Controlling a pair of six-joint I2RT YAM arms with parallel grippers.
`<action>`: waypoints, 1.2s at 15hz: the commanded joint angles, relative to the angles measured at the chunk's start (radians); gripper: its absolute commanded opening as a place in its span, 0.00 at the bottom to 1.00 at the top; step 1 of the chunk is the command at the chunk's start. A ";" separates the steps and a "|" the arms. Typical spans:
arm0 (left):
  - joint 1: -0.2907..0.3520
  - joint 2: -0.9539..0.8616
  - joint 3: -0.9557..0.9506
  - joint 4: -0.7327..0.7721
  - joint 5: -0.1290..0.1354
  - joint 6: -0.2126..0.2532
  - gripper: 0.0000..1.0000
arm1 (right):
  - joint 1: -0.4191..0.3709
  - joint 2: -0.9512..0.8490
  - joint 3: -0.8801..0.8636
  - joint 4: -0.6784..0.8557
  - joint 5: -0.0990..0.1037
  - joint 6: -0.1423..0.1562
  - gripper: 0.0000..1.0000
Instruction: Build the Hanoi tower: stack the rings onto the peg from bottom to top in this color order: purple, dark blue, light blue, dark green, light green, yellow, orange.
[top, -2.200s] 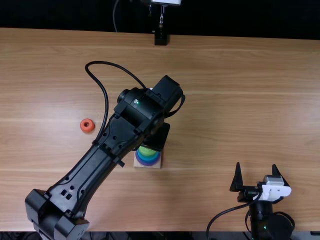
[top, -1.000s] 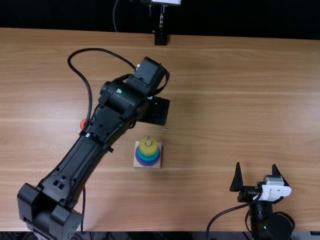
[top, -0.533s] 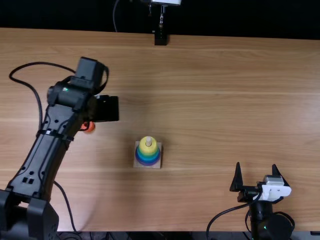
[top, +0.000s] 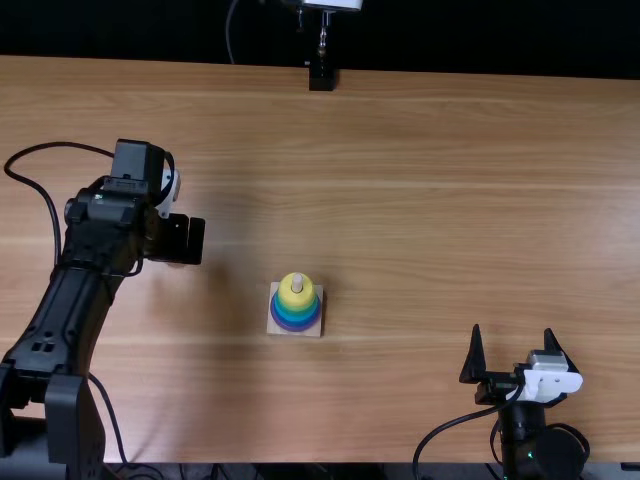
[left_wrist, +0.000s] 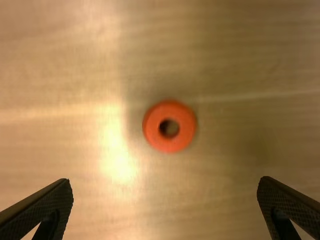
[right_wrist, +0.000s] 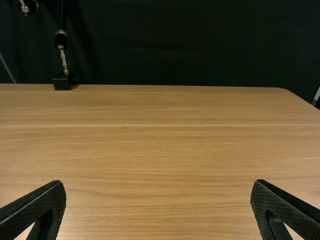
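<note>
Kinda left of mid-table, the peg (top: 297, 280) on its base (top: 273, 331) holds a neat ring stack (top: 296, 308), purple lowest, yellow on top, while the orange ring (left_wrist: 169, 110) lies loose under the left gripper (top: 178, 240), fingers spread wide and empty, same as the right gripper (top: 512, 335).

Two robot arms (top: 60, 320), two grippers, left gripper (top: 180, 240) and right gripper (top: 512, 328), one table (top: 450, 200), one base (top: 275, 329), one peg (top: 297, 282), one loose ring (left_wrist: 151, 127), one stack of rings (top: 297, 312) too overlapped to count
</note>
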 joint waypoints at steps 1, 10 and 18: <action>0.004 0.040 -0.012 0.031 0.007 0.023 1.00 | -0.006 -0.013 -0.015 -0.019 0.016 0.008 1.00; -0.001 0.195 -0.002 0.127 0.007 0.023 1.00 | -0.006 -0.013 -0.015 -0.019 0.016 0.008 1.00; -0.002 0.232 -0.001 0.129 0.007 0.023 1.00 | -0.008 -0.013 -0.015 -0.019 0.016 0.008 1.00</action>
